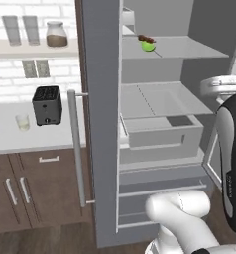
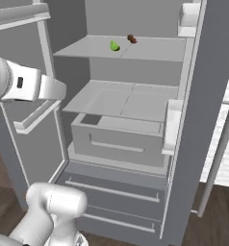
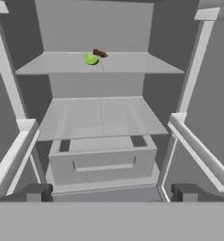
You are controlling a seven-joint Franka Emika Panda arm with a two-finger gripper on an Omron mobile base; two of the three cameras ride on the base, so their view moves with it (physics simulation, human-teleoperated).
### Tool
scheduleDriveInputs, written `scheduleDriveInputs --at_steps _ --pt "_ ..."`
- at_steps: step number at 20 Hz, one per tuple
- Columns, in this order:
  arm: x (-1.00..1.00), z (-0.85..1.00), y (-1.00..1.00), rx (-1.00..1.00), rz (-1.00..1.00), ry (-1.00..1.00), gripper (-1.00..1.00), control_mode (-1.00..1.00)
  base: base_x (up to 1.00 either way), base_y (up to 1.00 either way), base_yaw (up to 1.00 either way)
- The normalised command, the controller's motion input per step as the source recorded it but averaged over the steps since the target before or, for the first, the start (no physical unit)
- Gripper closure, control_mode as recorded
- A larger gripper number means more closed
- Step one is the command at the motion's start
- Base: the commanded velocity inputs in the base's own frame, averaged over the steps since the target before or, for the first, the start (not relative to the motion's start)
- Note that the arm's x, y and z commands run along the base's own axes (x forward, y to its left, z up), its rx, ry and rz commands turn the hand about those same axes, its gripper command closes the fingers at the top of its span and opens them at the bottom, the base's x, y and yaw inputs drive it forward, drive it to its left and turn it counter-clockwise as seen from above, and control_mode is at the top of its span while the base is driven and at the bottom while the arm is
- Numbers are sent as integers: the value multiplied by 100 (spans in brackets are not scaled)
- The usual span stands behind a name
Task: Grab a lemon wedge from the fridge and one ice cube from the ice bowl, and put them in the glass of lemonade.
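So the fridge [image 3: 100, 117] is standing with both doors swung out, and the gripper [image 3: 109, 193] sits in front of it with its jaws spread wide and nothing between them, pointed straight into the cabinet. From the hand view, the lemon wedge [image 3: 91, 59] is up and ahead of the fingertips [image 3: 36, 192], a bit to the left of centre, resting on the upper shelf [image 3: 132, 63] around the middle of its depth. Right beside it, on its right and a bit further back, there's a small dark brownish item [image 3: 100, 53] that I can't make out. Below that shelf is a second shelf [image 3: 100, 117], totally bare on top, and under it a crisper drawer [image 3: 102, 162] with a front lip sticking out toward the hand. On either side, the door bins [image 3: 198, 150] angle inward like rails, so the open lane runs down the middle between them. In the left base view, the glass of lemonade [image 1: 22, 122] is well off to the left on the counter [image 1: 11, 141], just beside a black toaster [image 1: 46, 105], past the edge of the fridge's left door [image 1: 97, 124].
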Motion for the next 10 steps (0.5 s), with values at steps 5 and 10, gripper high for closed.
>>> scheduleDriveInputs --at_steps 5,10 --pt "0 0 0 0 0 0 -100 100 66 0 6" --pt "0 0 0 0 0 0 -100 100 47 -2 2"
